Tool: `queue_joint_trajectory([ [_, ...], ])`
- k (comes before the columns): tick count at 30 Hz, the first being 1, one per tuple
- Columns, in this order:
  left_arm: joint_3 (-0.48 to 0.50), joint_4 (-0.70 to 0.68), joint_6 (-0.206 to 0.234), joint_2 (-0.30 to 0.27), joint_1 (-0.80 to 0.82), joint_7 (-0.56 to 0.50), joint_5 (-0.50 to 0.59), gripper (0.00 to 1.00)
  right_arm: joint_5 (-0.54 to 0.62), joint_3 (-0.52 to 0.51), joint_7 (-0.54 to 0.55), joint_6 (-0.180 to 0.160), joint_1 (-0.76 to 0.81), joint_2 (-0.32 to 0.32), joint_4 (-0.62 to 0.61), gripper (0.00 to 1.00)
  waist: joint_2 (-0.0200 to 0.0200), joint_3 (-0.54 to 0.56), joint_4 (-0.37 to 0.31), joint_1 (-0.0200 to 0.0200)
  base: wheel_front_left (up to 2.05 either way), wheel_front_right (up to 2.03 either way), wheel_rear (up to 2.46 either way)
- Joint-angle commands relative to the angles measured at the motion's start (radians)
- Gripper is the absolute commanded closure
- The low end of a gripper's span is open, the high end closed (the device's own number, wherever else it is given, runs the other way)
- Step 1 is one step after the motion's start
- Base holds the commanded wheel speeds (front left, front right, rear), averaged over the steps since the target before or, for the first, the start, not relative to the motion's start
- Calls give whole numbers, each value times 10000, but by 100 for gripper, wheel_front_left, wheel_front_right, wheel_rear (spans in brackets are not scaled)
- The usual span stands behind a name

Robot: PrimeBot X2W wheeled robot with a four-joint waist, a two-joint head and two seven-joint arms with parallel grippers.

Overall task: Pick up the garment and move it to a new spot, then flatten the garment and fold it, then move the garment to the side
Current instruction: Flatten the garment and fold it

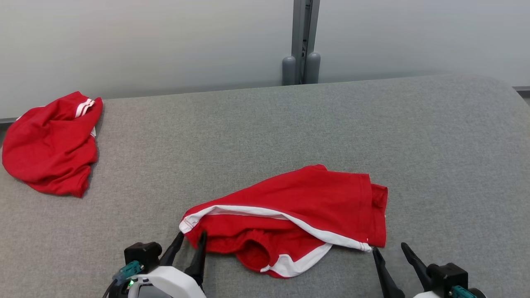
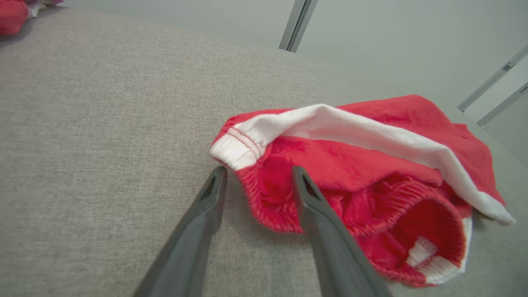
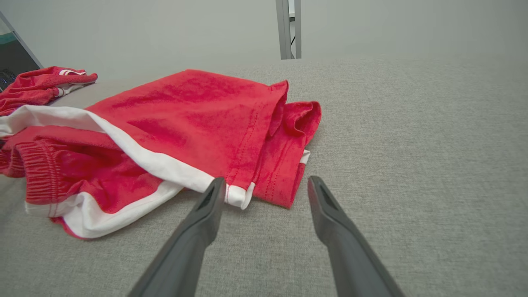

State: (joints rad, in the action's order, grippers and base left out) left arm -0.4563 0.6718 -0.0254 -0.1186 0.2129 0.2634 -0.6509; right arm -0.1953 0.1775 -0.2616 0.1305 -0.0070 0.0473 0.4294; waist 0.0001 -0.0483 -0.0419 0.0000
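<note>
my left fingers (image 2: 212,194) parted, empty, straddling waistband corner of red shorts (image 1: 298,198); right fingers (image 3: 330,214) wide, empty, at hem corner: likely placed to spread cloth flat.

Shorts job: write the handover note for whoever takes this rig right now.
Left hand: open, fingers either side of the shorts' waistband corner, nothing held.
Right hand: open, at the hem corner, nothing held.
Shorts: near the table's front edge, rumpled, not flat. A second red garment lies bunched at the far left.
Done: apparently the move to this spot.
Left: flatten, fold, move aside.
</note>
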Motion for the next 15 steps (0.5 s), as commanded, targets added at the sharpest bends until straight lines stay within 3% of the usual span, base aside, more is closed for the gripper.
queue_joint_trajectory([
  [1,74,13,-30,-38,-47,18,105,0,-75,51,-53,5,-101,63,53,0,-1,2,18,0,0,0,0],
  [15,724,-343,-90,186,-253,18,772,0,31,619,-52,5,-963,65,1560,0,-1,-110,536,0,0,0,0],
])
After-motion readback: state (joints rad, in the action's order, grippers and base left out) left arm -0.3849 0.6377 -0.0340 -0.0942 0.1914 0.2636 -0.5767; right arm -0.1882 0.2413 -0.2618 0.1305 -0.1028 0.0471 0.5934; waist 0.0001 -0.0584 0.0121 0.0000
